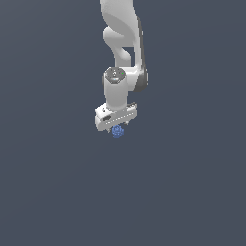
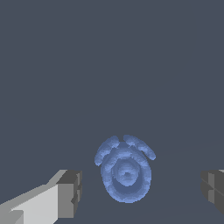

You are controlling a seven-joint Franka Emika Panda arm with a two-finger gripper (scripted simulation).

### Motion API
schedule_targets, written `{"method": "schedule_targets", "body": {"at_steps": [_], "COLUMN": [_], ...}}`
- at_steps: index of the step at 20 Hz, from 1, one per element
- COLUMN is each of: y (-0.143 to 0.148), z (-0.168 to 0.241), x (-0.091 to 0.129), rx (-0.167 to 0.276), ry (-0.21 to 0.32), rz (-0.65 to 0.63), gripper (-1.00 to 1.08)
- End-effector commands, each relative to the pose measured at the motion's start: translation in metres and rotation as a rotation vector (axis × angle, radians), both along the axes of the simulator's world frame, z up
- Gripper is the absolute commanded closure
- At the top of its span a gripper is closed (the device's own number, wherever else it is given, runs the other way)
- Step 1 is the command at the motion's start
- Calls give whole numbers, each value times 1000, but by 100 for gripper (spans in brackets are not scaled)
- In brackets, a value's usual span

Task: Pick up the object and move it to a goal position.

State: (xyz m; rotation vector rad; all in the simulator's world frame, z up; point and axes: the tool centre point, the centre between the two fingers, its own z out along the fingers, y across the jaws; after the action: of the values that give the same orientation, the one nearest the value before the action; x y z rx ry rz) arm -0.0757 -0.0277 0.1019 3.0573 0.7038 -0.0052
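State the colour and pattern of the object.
Blue object, marked with concentric rings; clearest in the wrist view.

I find no readable text, label, brand, number or sign in either view; none on the glossy white robot arm point(image 1: 120, 48); none on the flat dark grey-blue ground point(image 1: 48, 192).

The object point(image 2: 126, 174) lies between the two fingers point(image 2: 70, 193) of the pincer point(image 1: 116, 128), touching neither, directly beneath the arm point(image 1: 122, 48) in the exterior view.
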Motion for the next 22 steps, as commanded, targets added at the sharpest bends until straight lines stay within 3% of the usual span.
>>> {"method": "schedule_targets", "body": {"at_steps": [1,14,22], "y": [-1,-3,-2], "z": [-5,-14,-45], "x": [-7,-16,-18], "rx": [2,5,5], "ry": [-1,-2,-2], "rz": [38,88,92], "gripper": [-92,-92,-92]}}
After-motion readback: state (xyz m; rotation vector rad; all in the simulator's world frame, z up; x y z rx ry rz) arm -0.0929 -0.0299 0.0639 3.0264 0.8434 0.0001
